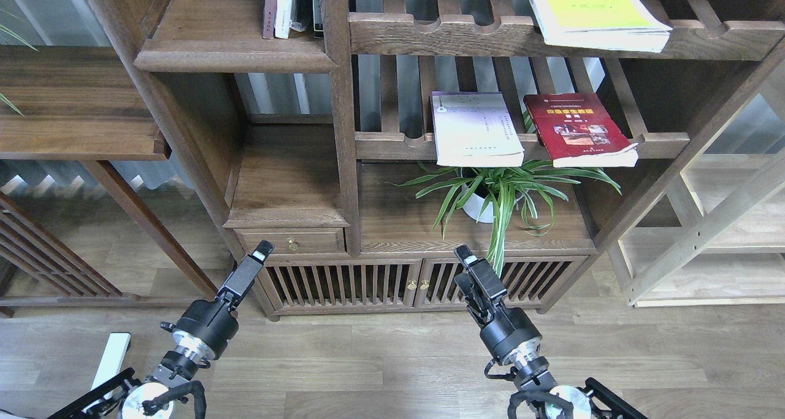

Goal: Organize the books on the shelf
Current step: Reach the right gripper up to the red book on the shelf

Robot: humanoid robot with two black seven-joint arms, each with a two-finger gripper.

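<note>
Books lie flat on racks: red book point(579, 129) overhangs its rail, floppy, probably light; grip that near edge. Both hands' spread I cannot tell.

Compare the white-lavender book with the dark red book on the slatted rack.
The white-lavender book has a pale, nearly plain cover; the dark red book shows small photos and a yellow title. The white-lavender one lies left, the red one right. Both lie flat, face up, overhanging the rack's front rail.

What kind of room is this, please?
Probably a study or living room at home: a dark wooden bookcase holding books such as the red book, a potted plant, and wood flooring.
</note>
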